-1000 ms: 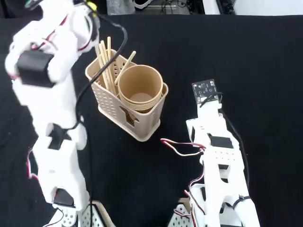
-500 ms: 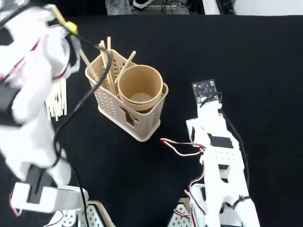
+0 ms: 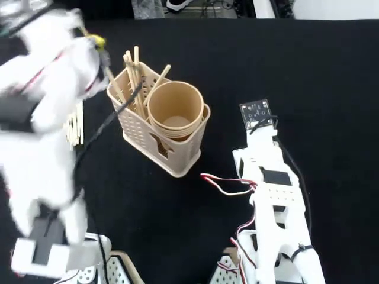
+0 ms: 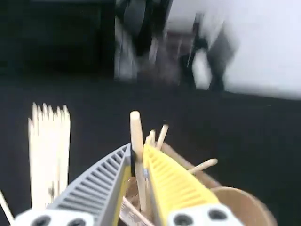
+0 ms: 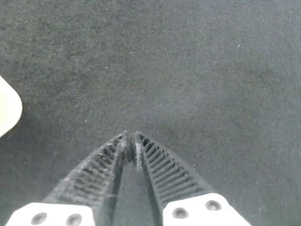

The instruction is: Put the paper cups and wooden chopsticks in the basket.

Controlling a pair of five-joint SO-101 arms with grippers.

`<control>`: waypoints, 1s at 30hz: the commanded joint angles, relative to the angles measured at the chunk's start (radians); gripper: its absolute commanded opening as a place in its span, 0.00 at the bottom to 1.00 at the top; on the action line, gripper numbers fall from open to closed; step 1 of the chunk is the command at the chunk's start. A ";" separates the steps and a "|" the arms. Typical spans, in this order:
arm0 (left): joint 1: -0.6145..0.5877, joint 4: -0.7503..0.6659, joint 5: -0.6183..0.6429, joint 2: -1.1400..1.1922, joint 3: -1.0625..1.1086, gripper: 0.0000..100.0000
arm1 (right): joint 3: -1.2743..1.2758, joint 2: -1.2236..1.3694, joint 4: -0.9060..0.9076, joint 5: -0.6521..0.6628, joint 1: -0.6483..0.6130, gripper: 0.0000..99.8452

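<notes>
A cream slotted basket (image 3: pixel 172 160) stands mid-table with stacked paper cups (image 3: pixel 176 109) and several wooden chopsticks (image 3: pixel 135 77) upright inside. My left gripper (image 3: pixel 99 46) hovers at the basket's far-left corner, shut on one chopstick (image 4: pixel 136 132) that slants down toward the basket; the left wrist view shows that gripper (image 4: pixel 136 153) pinching the stick above the cup rim (image 4: pixel 235 202). A loose pile of chopsticks (image 3: pixel 74 124) (image 4: pixel 47 150) lies on the cloth left of the basket. My right gripper (image 5: pixel 129 139) is shut on nothing, low over bare cloth right of the basket.
The table is covered with black cloth (image 3: pixel 308 71). The right arm (image 3: pixel 269 177) stretches from the near edge toward the middle. A pale corner (image 5: pixel 7 113) sits at the edge of the right wrist view. Clutter lies beyond the table's far edge.
The left arm shifted slightly left, uncovering the chopstick pile, and kept its held chopstick near the basket's corner. The right arm stayed still.
</notes>
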 commanded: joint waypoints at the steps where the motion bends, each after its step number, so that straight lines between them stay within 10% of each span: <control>1: 0.008 -0.106 0.012 -0.021 0.111 0.03 | -0.012 -0.025 -0.014 0.011 0.015 0.01; 14: 0.047 -0.242 -0.060 -0.201 0.501 0.03 | -0.013 -0.025 -0.014 0.011 0.015 0.01; 21: 0.120 -0.207 -0.068 -0.399 0.690 0.30 | -0.013 -0.025 -0.014 0.012 0.015 0.01; 30: -0.219 -0.054 -0.028 -0.520 0.661 0.30 | -0.013 -0.025 -0.014 0.012 0.015 0.01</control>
